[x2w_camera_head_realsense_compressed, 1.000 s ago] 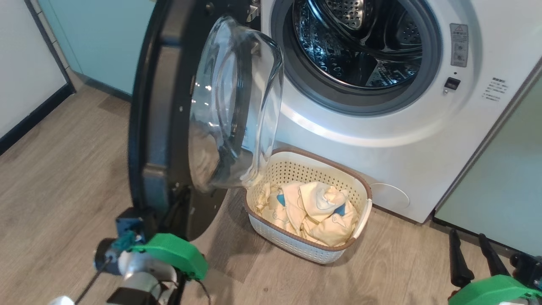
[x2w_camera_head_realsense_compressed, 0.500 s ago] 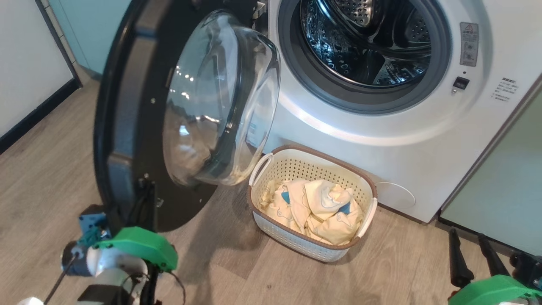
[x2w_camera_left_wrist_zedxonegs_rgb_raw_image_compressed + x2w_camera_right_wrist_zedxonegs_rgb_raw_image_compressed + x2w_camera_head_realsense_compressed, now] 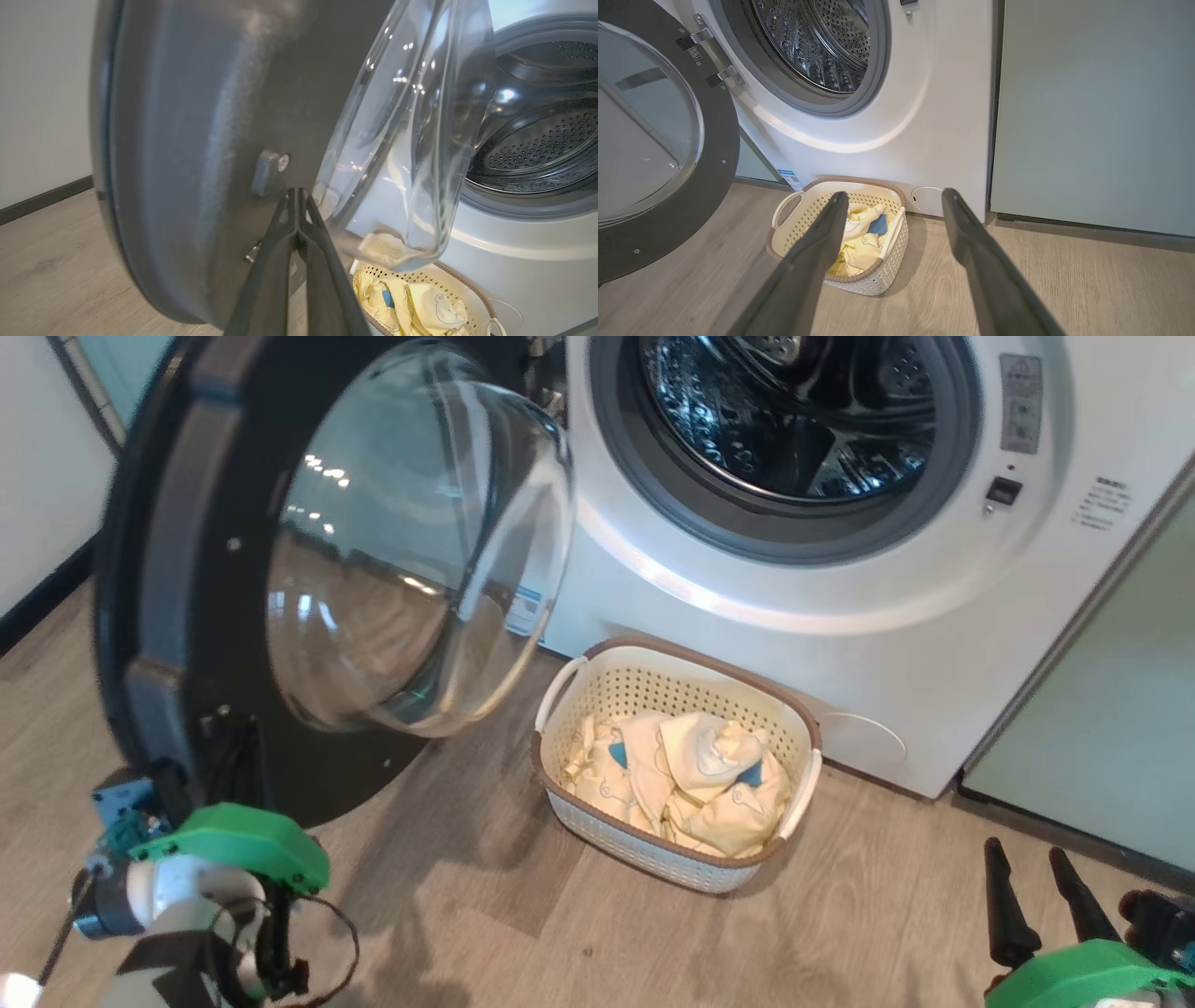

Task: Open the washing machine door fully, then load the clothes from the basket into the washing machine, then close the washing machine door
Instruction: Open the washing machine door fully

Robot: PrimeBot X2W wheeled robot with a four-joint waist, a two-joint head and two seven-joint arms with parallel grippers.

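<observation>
The washing machine [image 3: 794, 616] stands with its steel drum [image 3: 794, 411] exposed. Its round black door [image 3: 187, 523] with the clear glass bowl [image 3: 411, 541] is swung out to the left on its hinge [image 3: 714, 60]. My left gripper [image 3: 296, 191] is shut with nothing between the fingers; its tips rest against the door's inner face [image 3: 187, 116] beside a small latch block [image 3: 267, 170]. The cream basket [image 3: 681, 653] sits on the floor in front of the machine, holding pale yellow clothes [image 3: 691, 775]. My right gripper [image 3: 1025, 849] hovers open at the lower right, apart from the basket [image 3: 859, 179].
A pale teal cabinet [image 3: 1120, 709] flanks the machine on the right. A white wall with dark skirting [image 3: 37, 523] runs along the left. Wood floor [image 3: 560, 933] lies in front of the basket and between the two arms.
The door has swung farther open towards the left, and my left gripper has travelled left with it. The right gripper has stayed where it was. The basket and clothes are unmoved.
</observation>
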